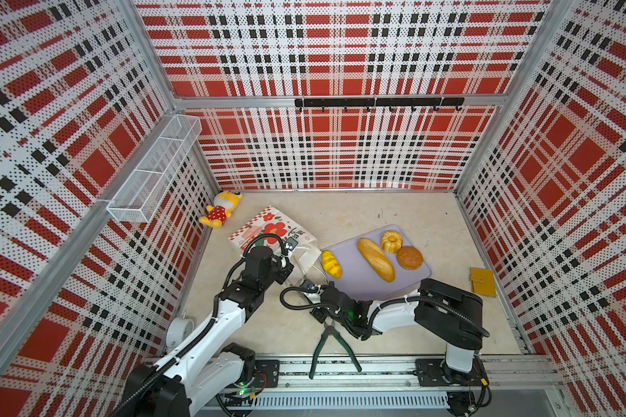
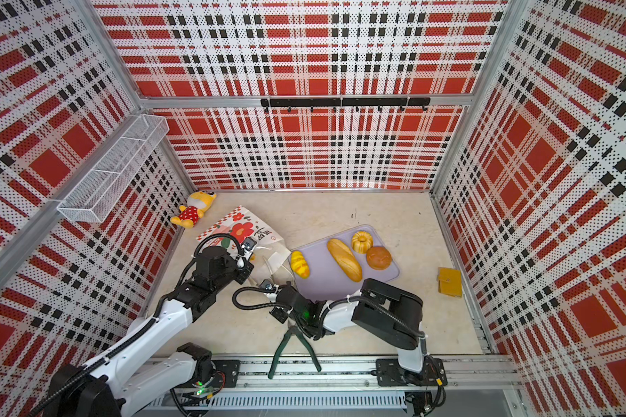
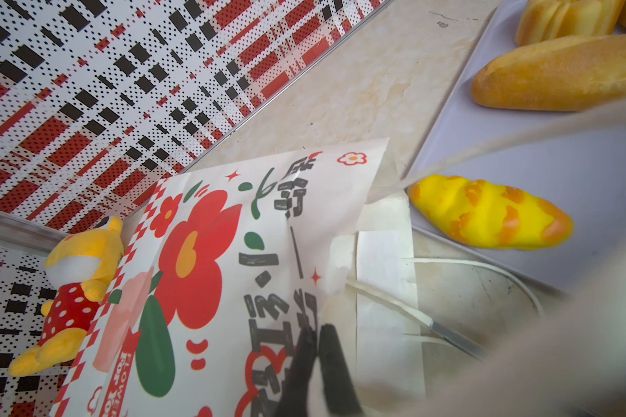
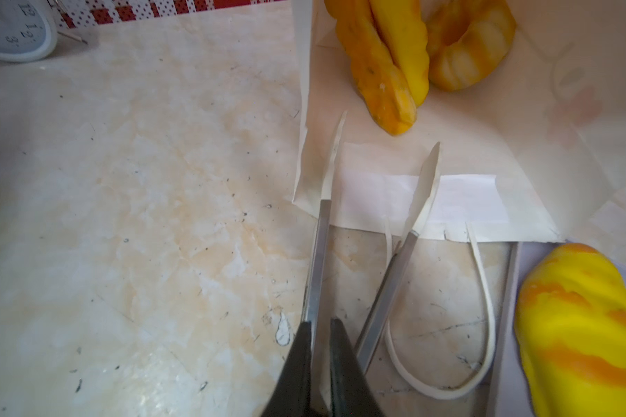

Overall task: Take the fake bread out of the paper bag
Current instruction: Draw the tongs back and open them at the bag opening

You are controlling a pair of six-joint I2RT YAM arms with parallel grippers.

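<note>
- Top views: paper bag (image 1: 268,225) lies on its side; base toward the far-left corner, mouth toward the lilac tray (image 1: 412,278); long axis on that diagonal. Four breads are out on the tray: long loaf (image 1: 376,260) (axis far-left to near-right), fluted cake (image 1: 391,242), round bun (image 1: 410,257), and yellow croissant (image 1: 331,264) at the edge nearest the mouth.
- Left wrist: left gripper (image 3: 317,334) pressed together on the bag's upper lip, paper between the fingers; mouth held open. Risk, judged: thin paper slips or tears; mouth collapses.
- Right wrist: right gripper (image 4: 320,325) loosely holding both metal arms of the tongs (image 4: 318,252); white tips spread inside the mouth. Deep in the bag lie the twisted braid (image 4: 380,75) and ring (image 4: 470,47); braid's near end points at the mouth, axis along the bag; tips short of it.
- Risk, judged: bread slides off; a tip may catch the cord handle (image 4: 445,393) or inner fold and drag the bag.
</note>
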